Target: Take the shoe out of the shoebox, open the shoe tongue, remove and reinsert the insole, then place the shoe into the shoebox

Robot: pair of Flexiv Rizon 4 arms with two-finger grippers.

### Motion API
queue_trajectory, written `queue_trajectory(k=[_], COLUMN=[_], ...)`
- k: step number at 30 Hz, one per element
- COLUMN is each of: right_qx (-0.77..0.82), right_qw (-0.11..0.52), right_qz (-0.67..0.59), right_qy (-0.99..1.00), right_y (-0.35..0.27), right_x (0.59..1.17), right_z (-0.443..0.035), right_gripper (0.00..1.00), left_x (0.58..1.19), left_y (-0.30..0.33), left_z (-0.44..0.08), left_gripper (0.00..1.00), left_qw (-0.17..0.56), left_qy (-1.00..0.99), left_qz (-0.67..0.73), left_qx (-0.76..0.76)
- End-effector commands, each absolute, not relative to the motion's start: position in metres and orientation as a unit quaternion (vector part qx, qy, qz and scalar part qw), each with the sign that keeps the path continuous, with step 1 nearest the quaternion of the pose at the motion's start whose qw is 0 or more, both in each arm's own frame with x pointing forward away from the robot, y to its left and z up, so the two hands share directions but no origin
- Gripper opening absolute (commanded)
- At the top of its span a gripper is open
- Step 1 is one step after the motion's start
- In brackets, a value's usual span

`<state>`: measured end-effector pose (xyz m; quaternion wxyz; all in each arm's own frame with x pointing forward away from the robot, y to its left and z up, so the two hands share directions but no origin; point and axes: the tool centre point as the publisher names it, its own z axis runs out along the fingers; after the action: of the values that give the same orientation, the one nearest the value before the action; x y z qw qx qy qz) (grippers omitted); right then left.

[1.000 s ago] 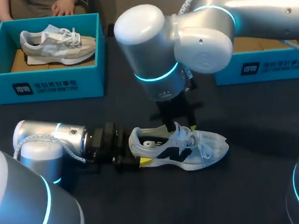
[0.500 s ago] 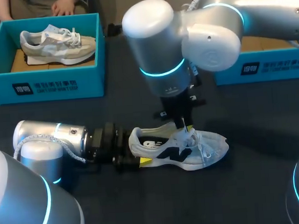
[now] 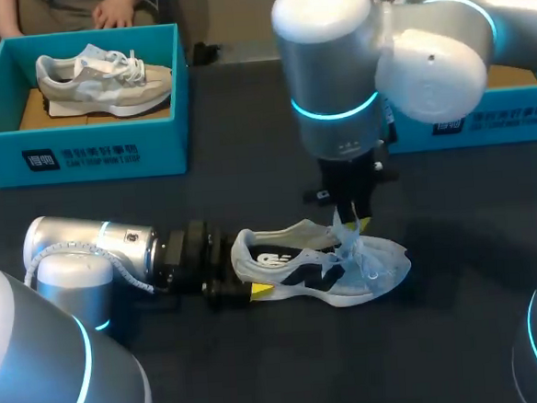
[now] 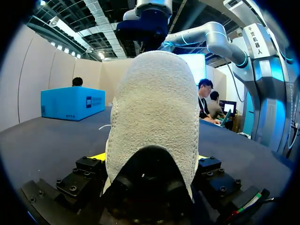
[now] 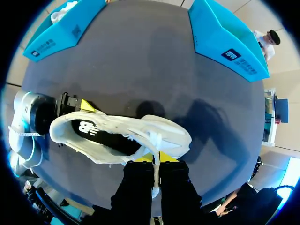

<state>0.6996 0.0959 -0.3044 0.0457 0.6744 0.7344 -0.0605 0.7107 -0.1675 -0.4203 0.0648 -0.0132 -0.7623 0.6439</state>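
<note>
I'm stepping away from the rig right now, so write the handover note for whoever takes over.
Left gripper: fingers shut on the heel of the white-and-navy sneaker, which sits on the table with its toe pointing away from that arm.
Right gripper: above the forefoot, fingers shut on a shoelace.
Teal shoebox: behind the right arm, inside hidden. A second shoebox holds a beige sneaker.
Done: sneaker out of the box.
Left: open the tongue, remove and reinsert the insole, return the sneaker to the shoebox.
</note>
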Motion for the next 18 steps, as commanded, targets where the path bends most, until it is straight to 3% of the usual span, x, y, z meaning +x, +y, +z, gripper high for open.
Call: queue_trajectory(k=[1,18], right_qx=[0.674,0.662], right_qw=[-0.022,-0.081], right_qz=[0.004,0.06], right_qy=[0.738,0.742], right_y=[0.074,0.053], right_x=[0.698,0.69], right_z=[-0.31,-0.342], right_gripper=[0.0,0.0], left_x=[0.709,0.709], left_y=[-0.168,-0.168], left_z=[-0.42,-0.42], left_gripper=[0.0,0.0], left_qw=[0.063,0.063], left_qy=[-0.763,-0.763], left_qz=[0.643,0.643], left_qx=[-0.012,-0.012])
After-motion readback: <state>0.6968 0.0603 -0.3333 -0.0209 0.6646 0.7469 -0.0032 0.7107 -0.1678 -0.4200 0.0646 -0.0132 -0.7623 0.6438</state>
